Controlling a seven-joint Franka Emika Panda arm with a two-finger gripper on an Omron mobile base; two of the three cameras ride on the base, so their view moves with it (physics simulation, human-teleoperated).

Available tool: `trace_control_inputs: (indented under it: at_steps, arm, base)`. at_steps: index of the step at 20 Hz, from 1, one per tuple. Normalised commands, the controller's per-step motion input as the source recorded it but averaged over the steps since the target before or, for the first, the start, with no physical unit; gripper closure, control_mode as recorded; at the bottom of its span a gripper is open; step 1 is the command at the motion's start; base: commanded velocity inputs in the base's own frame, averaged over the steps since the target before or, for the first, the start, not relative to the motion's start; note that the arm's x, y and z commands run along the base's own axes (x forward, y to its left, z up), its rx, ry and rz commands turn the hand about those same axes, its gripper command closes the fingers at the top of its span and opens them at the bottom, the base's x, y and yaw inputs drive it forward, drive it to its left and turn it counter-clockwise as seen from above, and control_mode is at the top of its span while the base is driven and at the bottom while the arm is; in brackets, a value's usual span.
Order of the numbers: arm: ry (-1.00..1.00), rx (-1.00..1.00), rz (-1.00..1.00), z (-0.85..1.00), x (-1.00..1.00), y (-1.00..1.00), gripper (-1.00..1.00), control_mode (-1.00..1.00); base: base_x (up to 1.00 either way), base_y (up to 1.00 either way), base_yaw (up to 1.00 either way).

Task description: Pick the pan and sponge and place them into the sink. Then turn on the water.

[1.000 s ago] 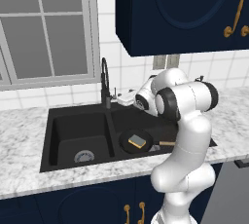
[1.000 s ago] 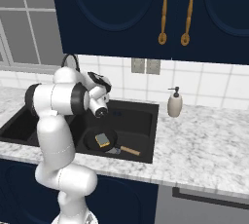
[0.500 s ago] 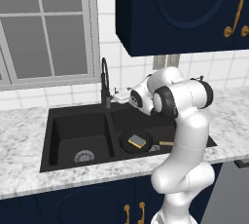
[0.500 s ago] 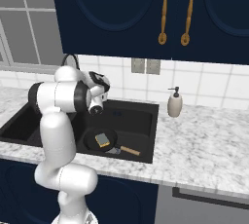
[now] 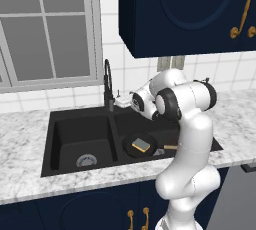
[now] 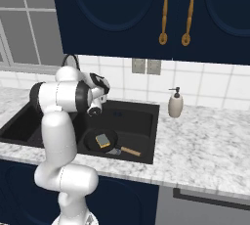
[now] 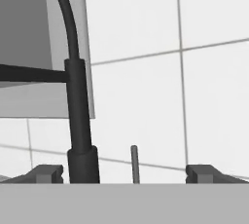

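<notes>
The black pan [image 5: 134, 141] lies in the right basin of the black sink [image 5: 65, 130], its wooden handle [image 5: 168, 147] pointing right. The yellow sponge [image 5: 142, 146] rests inside the pan. From the right base view, the pan [image 6: 93, 142], the sponge [image 6: 103, 140] and the sink [image 6: 142, 121] show the same way. My gripper [image 5: 121, 102] is open and empty, above the sink's back edge, just right of the dark gooseneck faucet [image 5: 107, 85]. In the hand view the faucet [image 7: 79, 116] and a thin upright lever [image 7: 134, 162] stand close ahead between my spread fingertips [image 7: 46, 172]. No water runs from the spout.
A beige soap dispenser [image 6: 175, 104] stands on the marble counter [image 6: 205, 146] right of the sink. A window [image 5: 47, 29] sits behind the faucet and dark blue wall cabinets [image 5: 185, 14] hang overhead. White tiled wall lies right behind the faucet.
My hand has edged left, closer to the faucet. The pan and sponge have stayed put in the right basin, and the jaws have stayed open.
</notes>
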Motion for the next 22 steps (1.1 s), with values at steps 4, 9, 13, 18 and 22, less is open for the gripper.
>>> trace_control_inputs:
  at_steps: [4,9,13,18,22]
  arm:
    - [0.0,0.0,0.0,-0.18,0.24,0.0,-1.0,-1.0]
    - [0.0,0.0,0.0,-0.1,0.31,0.0,-1.0,-1.0]
    - [0.0,0.0,0.0,-0.08,0.26,0.01,-1.0,-1.0]
    - [0.0,0.0,0.0,-0.07,0.26,0.07,-1.0,-1.0]
    - [0.0,0.0,0.0,-0.06,0.24,0.07,-1.0,-1.0]
  base:
    - [0.0,0.0,0.0]
    - [0.0,0.0,0.0]
    - [0.0,0.0,0.0]
    - [0.0,0.0,0.0]
    - [0.0,0.0,0.0]
